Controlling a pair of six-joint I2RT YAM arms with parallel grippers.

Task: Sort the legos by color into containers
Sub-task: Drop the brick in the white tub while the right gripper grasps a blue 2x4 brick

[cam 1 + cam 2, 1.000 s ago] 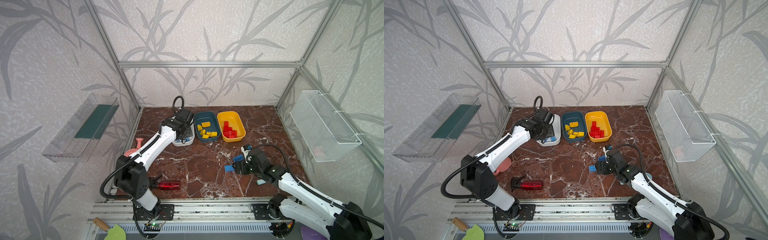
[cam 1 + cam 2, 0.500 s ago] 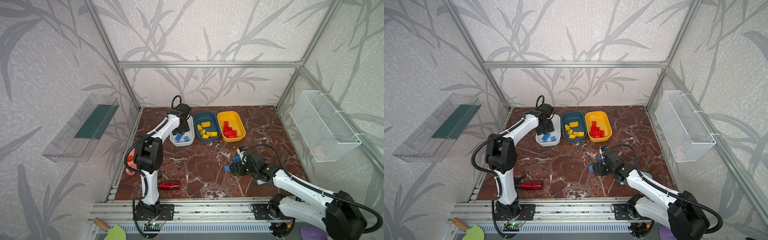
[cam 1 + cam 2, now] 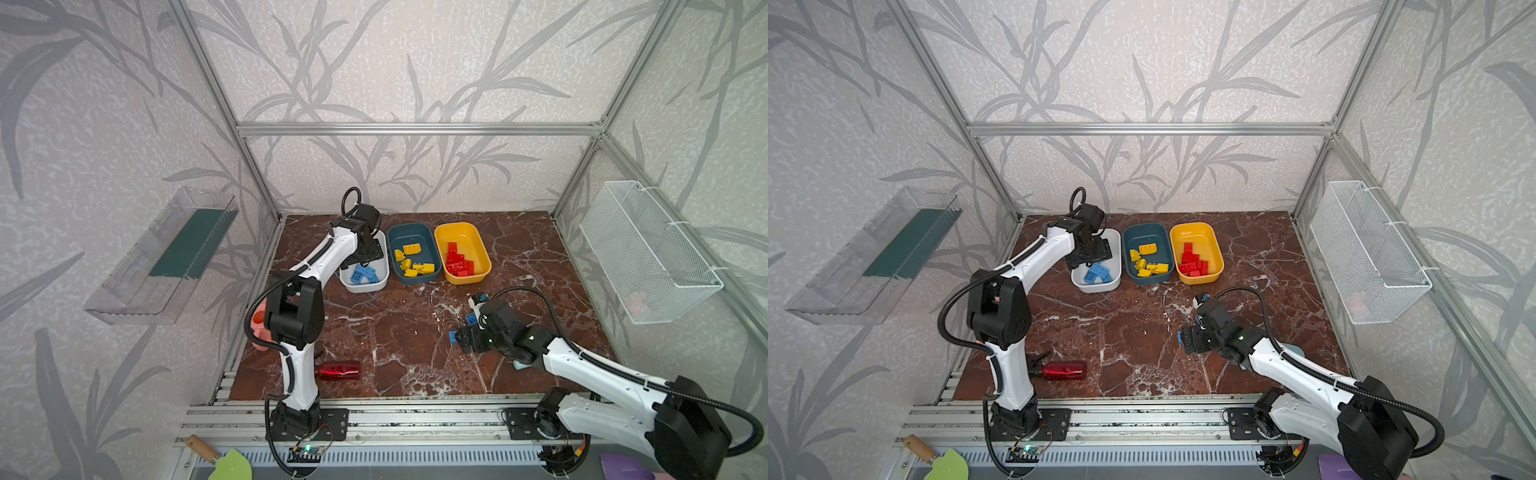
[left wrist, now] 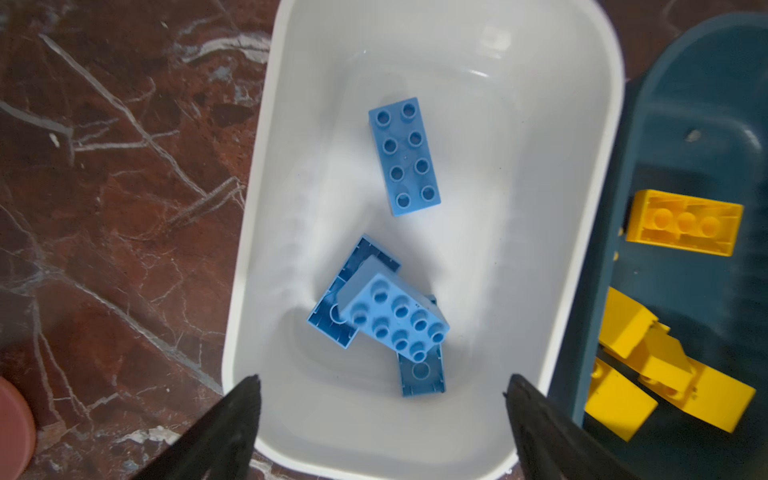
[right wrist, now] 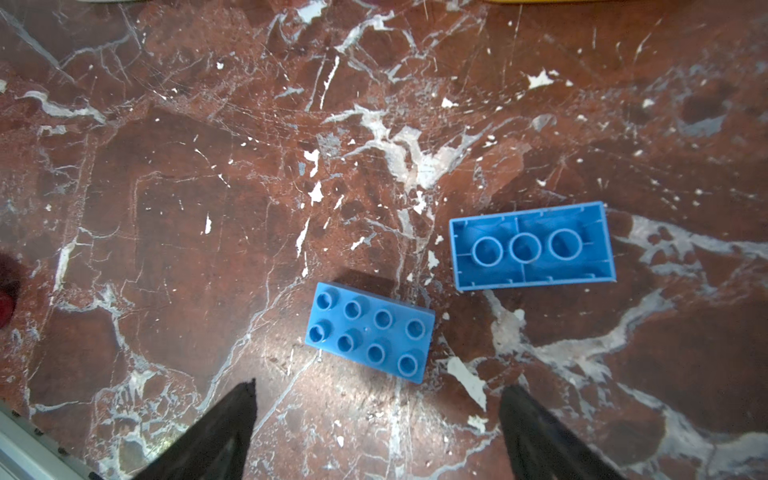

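Note:
Three containers stand in a row at the back: a white tub (image 3: 365,289), a teal tub (image 3: 409,232) and a yellow tub (image 3: 461,235). Blue legos (image 4: 395,320) lie in the white one, yellow legos (image 3: 413,266) in the teal one, red legos (image 3: 457,262) in the yellow one. My left gripper (image 4: 382,384) hovers open above the white tub, holding nothing. On the table, a stud-up blue lego (image 5: 370,336) lies just ahead of my open right gripper (image 5: 376,388). An upside-down blue lego (image 5: 532,245) lies beside it.
A red spray bottle (image 3: 338,370) lies near the front left. A pink object (image 3: 259,324) sits behind the left arm. A wire mesh basket (image 3: 648,249) hangs on the right wall and a clear tray (image 3: 166,253) on the left wall.
The left gripper's jaws have spread wide above the white tub, and the left arm has swung upright. The right gripper has slid left over the loose blue legos.

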